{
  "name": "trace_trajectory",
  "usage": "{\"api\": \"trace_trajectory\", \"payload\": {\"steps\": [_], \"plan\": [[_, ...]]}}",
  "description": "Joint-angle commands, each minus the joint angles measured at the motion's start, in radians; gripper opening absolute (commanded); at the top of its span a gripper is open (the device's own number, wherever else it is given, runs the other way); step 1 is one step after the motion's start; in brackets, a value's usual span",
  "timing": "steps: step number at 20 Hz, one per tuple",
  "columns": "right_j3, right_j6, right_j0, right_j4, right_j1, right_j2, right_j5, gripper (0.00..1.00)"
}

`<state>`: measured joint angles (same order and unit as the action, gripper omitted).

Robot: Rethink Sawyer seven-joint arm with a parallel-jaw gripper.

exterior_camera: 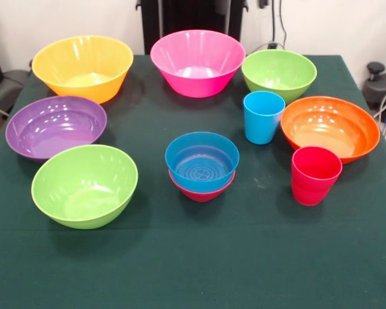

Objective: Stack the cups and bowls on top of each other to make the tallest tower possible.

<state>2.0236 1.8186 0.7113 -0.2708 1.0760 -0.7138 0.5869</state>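
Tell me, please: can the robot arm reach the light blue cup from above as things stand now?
Probably yes. The light blue cup stands upright and alone, apart from the green bowl and the orange bowl, with nothing over its open mouth. The arm itself is not visible, so its reach is unconfirmed.

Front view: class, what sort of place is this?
Probably a robot lab test bench: a green-clothed table set with bright plastic bowls such as the pink bowl, a black robot pedestal behind, and cables on the wall.
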Motion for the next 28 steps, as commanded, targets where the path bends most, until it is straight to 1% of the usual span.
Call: {"api": "trace_trajectory", "payload": {"steps": [1, 5, 8, 14, 18, 19, 21, 24, 28], "plan": [[0.184, 0.139, -0.091, -0.08, -0.058, 0.086, -0.136, 1.0], [0.175, 0.16, -0.146, -0.105, -0.105, 0.16, -0.203, 1.0], [0.149, 0.166, -0.191, -0.131, -0.151, 0.222, -0.254, 1.0], [0.098, 0.14, -0.233, -0.154, -0.226, 0.293, -0.326, 1.0], [0.107, 0.113, -0.227, -0.163, -0.241, 0.311, -0.359, 1.0], [0.12, 0.103, -0.217, -0.157, -0.226, 0.303, -0.357, 1.0], [0.122, 0.087, -0.205, -0.156, -0.222, 0.299, -0.353, 1.0], [0.106, 0.065, -0.19, -0.163, -0.236, 0.3, -0.346, 1.0], [0.055, 0.036, -0.175, -0.176, -0.271, 0.302, -0.336, 1.0]]}}
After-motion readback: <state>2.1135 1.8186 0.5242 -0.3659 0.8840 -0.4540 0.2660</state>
